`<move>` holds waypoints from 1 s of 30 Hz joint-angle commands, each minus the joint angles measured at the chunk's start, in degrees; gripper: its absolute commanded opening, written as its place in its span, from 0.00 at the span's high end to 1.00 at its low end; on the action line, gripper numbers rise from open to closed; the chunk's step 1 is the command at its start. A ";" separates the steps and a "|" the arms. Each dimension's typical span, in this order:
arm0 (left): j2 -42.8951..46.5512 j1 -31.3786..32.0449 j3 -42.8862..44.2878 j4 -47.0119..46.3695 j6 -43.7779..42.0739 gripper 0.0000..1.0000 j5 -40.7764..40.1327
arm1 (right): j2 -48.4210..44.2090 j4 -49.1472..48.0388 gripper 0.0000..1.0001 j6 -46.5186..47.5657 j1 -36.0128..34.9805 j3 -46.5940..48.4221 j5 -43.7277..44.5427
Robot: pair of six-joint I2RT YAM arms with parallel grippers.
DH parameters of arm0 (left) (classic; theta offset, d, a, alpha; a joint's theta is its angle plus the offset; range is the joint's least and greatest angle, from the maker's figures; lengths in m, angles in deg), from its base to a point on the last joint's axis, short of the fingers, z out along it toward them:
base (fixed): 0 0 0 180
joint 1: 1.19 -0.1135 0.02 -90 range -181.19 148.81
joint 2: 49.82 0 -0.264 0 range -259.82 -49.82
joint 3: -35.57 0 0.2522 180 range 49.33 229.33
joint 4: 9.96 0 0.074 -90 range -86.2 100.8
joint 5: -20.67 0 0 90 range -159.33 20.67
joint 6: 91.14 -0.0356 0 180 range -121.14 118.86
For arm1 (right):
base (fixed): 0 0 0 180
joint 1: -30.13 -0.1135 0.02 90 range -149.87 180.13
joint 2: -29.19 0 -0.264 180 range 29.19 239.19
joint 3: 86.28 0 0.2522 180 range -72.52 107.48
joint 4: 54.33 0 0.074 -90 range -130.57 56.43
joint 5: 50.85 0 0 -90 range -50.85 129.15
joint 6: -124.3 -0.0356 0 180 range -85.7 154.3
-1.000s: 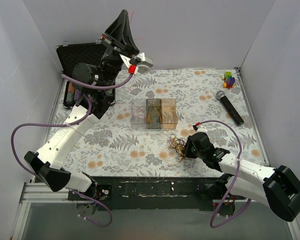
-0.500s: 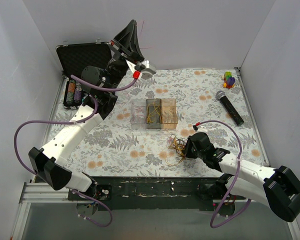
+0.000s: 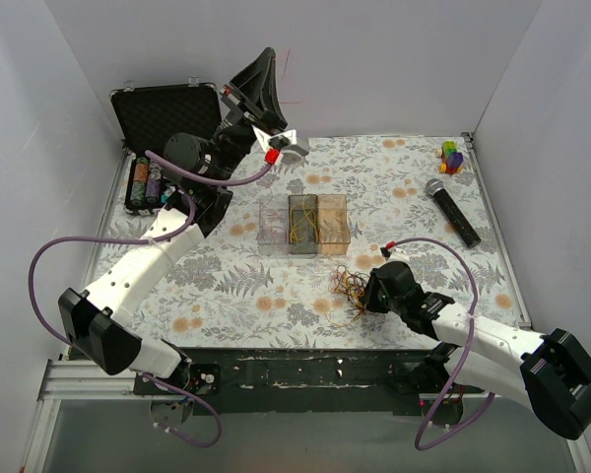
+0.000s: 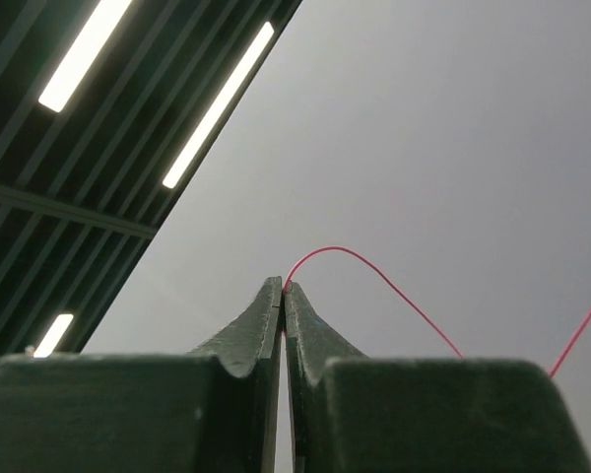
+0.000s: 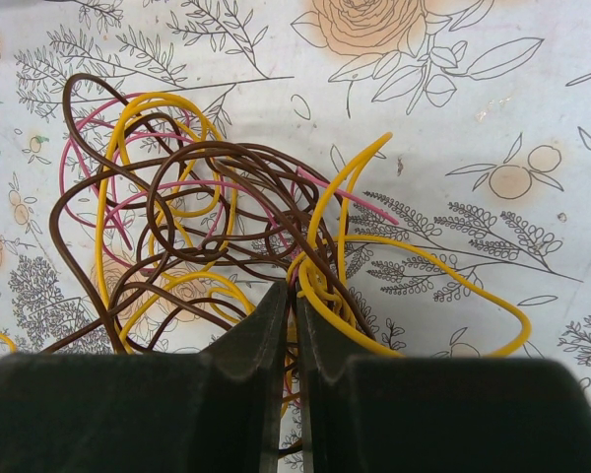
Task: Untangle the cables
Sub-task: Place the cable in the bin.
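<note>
The cables point(image 3: 350, 292) are a tangle of thin yellow, brown and pink wires on the floral cloth near the front; in the right wrist view they point(image 5: 217, 217) spread ahead of the fingers. My right gripper point(image 3: 366, 294) point(image 5: 292, 288) is shut on strands of this bundle at its near edge. My left gripper point(image 3: 272, 59) point(image 4: 283, 288) is raised high at the back, pointing up toward the wall, shut on a single thin pink wire point(image 4: 374, 271) that arcs away from the fingertips. That wire point(image 3: 286, 67) shows faintly against the wall.
A clear three-part box point(image 3: 305, 225) holding a few wires stands mid-table. An open black case point(image 3: 158, 113) with poker chips sits back left. A microphone point(image 3: 451, 210) and a small coloured block toy point(image 3: 452, 156) lie at the right. Purple hoses loop beside both arms.
My left arm has swung rightward and a little lower, carrying the pink wire. The right gripper and the bundle have not moved.
</note>
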State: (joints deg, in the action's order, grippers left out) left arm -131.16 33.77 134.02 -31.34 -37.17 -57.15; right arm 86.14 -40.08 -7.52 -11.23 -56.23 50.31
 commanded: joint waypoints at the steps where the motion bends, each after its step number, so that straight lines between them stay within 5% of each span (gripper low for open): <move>1: 0.57 -0.33 -0.92 -1.69 -0.88 1.00 1.26 | -0.35 3.81 0.85 0.16 -0.03 -0.30 0.09; 18: -7.87 -0.68 -1.36 -10.13 0.69 1.00 2.32 | 0.18 3.81 0.85 0.78 -0.03 0.14 0.44; 30: 0.30 -0.68 -13.48 -5.04 12.11 1.00 -3.65 | -0.17 3.64 0.85 0.43 -0.03 -0.30 0.62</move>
State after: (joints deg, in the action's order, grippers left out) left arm -136.32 33.42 123.37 -38.14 -31.03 -56.56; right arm 86.11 -40.06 -7.50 -11.23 -56.23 50.33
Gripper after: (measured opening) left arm 0.014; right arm 0.150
